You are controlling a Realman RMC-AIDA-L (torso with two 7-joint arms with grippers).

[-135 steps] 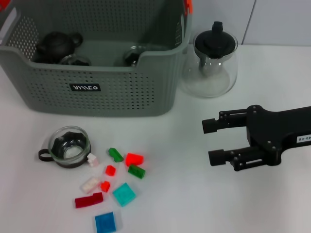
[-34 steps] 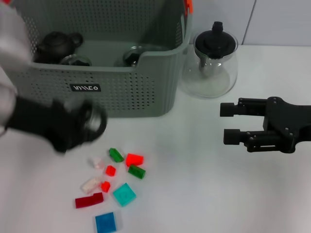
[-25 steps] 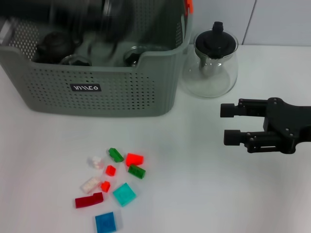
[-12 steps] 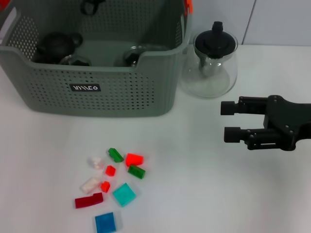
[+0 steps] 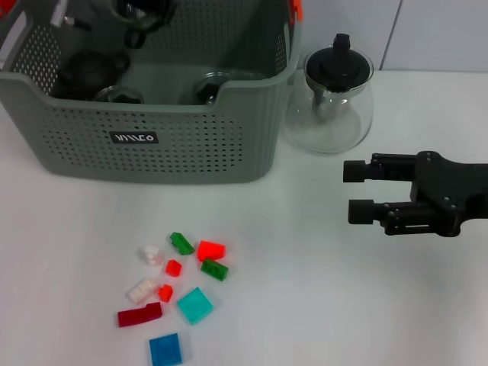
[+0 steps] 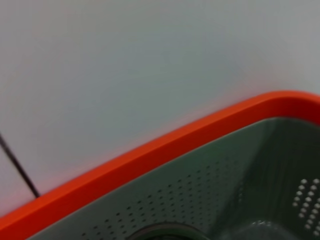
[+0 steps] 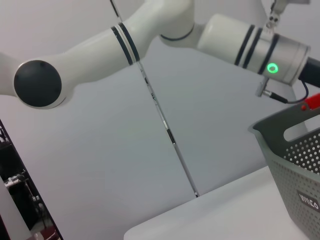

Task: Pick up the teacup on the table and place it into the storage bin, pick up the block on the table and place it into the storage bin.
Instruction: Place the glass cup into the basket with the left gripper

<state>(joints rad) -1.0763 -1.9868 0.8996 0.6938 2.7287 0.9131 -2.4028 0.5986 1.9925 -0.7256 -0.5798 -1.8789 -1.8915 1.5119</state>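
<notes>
The grey-green perforated storage bin (image 5: 191, 145) stands at the back left of the table. A glass teacup (image 5: 143, 14) with a black handle hangs over the bin's back part, and my left gripper (image 5: 137, 8) is shut on it at the top edge of the head view. The left wrist view shows mostly the white wall behind the bin, with the bin's orange rim (image 6: 150, 150) and its inner wall below. Several small coloured blocks (image 5: 179, 284) lie scattered on the white table in front of the bin. My right gripper (image 5: 357, 192) hovers open over the table at the right, far from the blocks.
A glass teapot (image 5: 332, 95) with a black lid stands just right of the bin. Inside the bin sit a dark teapot (image 5: 90, 70) and glass cups (image 5: 210, 88). The right wrist view shows my white left arm (image 7: 150, 30) above the bin's corner (image 7: 295, 150).
The teacup has left the table: my left gripper lifted it up and over the bin, and it now hangs lower than half a second ago. The right gripper has barely moved.
</notes>
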